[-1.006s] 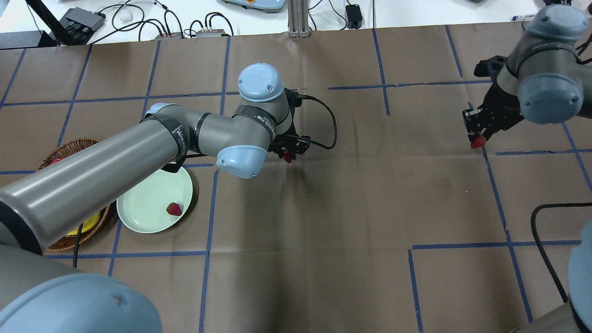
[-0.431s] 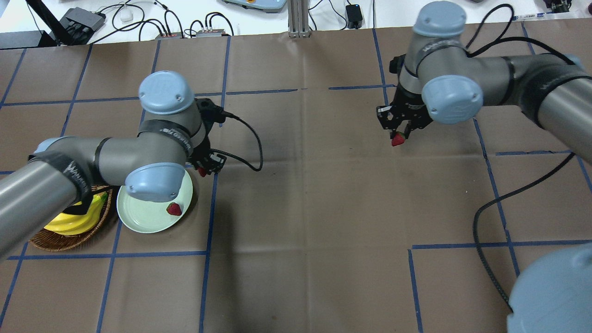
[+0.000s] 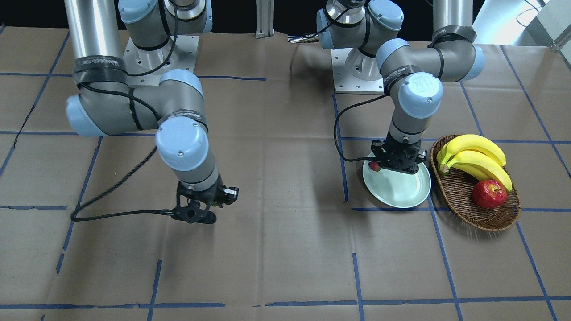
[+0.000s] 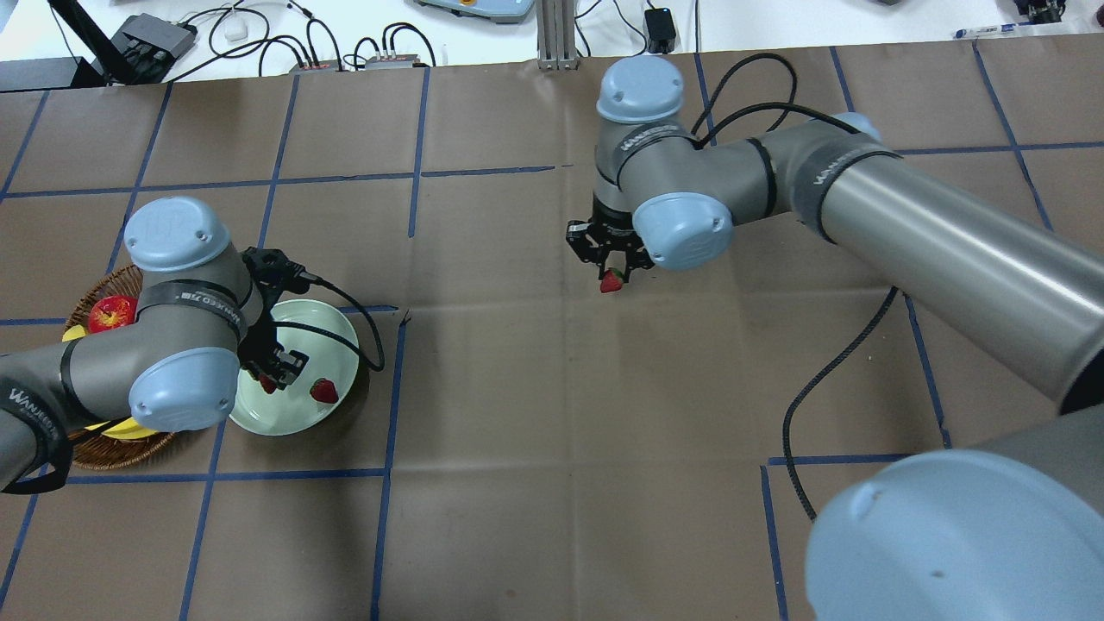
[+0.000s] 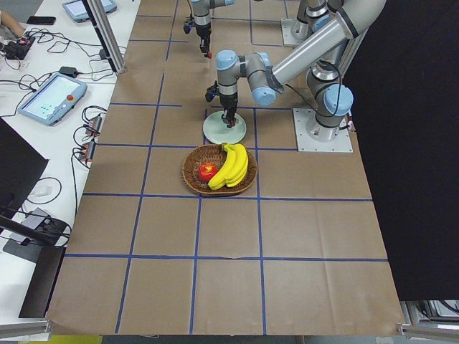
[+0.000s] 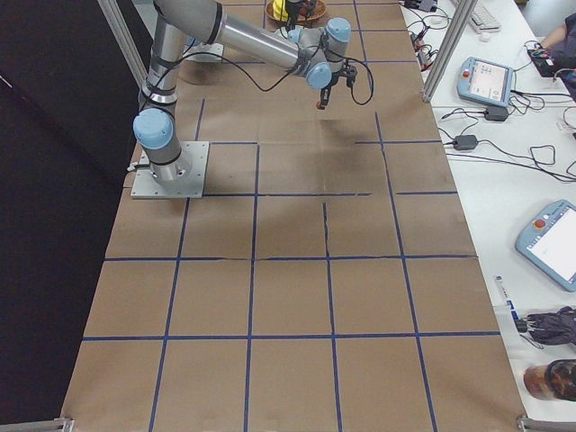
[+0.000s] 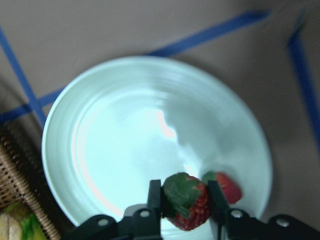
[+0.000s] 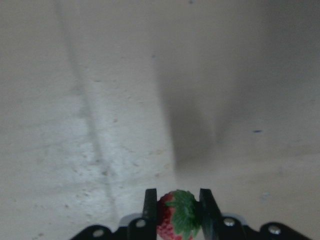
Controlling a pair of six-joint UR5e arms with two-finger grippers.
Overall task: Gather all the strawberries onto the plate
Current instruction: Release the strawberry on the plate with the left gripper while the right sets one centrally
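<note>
My left gripper (image 4: 271, 378) is shut on a strawberry (image 7: 186, 206) and holds it just above the pale green plate (image 4: 338, 331), over its near part. A second strawberry (image 4: 325, 391) lies on the plate beside it; it also shows in the left wrist view (image 7: 229, 186) and the front view (image 3: 374, 166). My right gripper (image 4: 611, 272) is shut on a third strawberry (image 8: 177, 216) and holds it above the bare brown table near the middle, far to the right of the plate (image 3: 401, 194).
An oval wicker basket (image 3: 464, 207) with bananas (image 3: 475, 156) and a red apple (image 3: 489, 194) stands right against the plate's outer side. Blue tape lines cross the brown table cover. Cables and boxes lie past the far edge (image 4: 259, 34).
My left arm swung left with its strawberry from the table's middle to over the plate. My right arm carried its strawberry from the far right to near the middle.
</note>
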